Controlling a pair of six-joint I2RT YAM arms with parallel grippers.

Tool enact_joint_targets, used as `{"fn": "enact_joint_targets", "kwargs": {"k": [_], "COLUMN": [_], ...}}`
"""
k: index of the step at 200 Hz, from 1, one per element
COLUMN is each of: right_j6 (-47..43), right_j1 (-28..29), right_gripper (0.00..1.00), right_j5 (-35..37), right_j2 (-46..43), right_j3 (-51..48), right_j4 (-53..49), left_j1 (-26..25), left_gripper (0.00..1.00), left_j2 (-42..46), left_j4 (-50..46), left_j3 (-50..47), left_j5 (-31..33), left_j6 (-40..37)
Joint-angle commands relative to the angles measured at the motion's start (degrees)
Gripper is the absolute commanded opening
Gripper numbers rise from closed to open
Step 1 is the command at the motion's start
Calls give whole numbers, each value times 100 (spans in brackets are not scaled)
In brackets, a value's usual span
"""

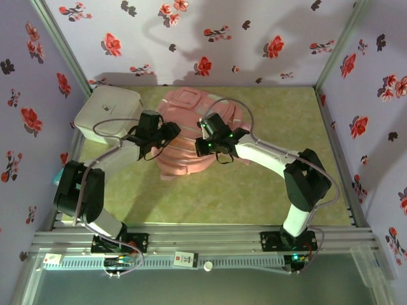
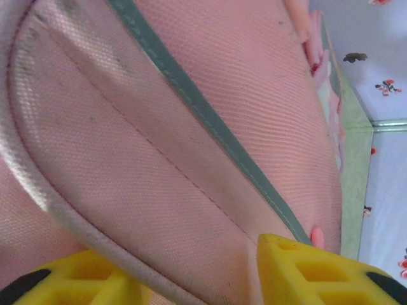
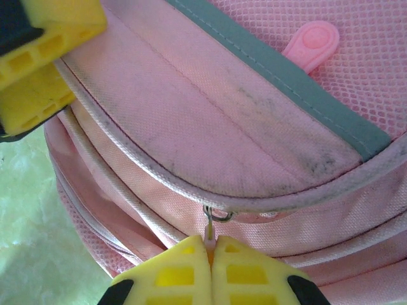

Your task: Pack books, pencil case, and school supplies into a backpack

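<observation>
Backpack (image 1: 187, 159) lies flat mid-table under both arms, and its zips look closed from what I can see.

My right gripper (image 3: 212, 244) is clenched on the small zip pull (image 3: 208, 240), which hangs from a wire ring just ahead of the fingertips and directly under the overhanging piped edge of the pocket flap. My left gripper (image 2: 191, 257) has its jaws apart, straddling that same piped edge. The fabric between them looks flat rather than bunched, so I judge it is not anchoring anything.

That is my worry. The right jaws hold only the tip of a thin tab, so a tug at an angle could let it slide out. If the slider resists, the soft bag would likely drag toward the right jaws instead of unzipping, because nothing pins it. The flap's piping sits right above the ring and could catch in the slider too.

The bag itself is pale-pink woven cloth, with dark grubby scuffs on the flap beyond the right fingertips. A grey-green band (image 3: 286, 70) runs further out, and past it there is pink mesh and a second, round pink pull (image 3: 311, 43). A white box (image 1: 108, 108) sits beyond the left jaws, just beside the bag.
</observation>
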State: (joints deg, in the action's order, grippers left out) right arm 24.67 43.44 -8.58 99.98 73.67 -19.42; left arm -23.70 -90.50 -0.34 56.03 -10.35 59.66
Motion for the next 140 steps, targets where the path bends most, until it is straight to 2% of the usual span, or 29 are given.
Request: {"fn": "enact_joint_targets", "kwargs": {"k": [1, 47, 73, 111, 140], "right_j6": [108, 77, 60, -57, -66], "right_j1": [15, -90, -412, -844, -1160], "right_gripper": [0, 0, 0, 0, 0], "right_j5": [-41, 1009, 1014, 1116, 1252], "right_j2": [-129, -403, -584, -690, -575], "right_j3": [-93, -581, -870, -836, -547], "right_j4": [154, 96, 107, 12, -240], "left_j1": [-12, -15, -18, -150, -230], "left_gripper": [34, 9, 0, 0, 0], "left_j2": [-126, 32, 118, 146, 47], "left_j4": [499, 209, -66, -550, -925], "left_j3": [-43, -150, -88, 131, 300], "left_j5": [-83, 230, 275, 102, -265], "left_j6": [316, 127, -112, -636, -1111]}}
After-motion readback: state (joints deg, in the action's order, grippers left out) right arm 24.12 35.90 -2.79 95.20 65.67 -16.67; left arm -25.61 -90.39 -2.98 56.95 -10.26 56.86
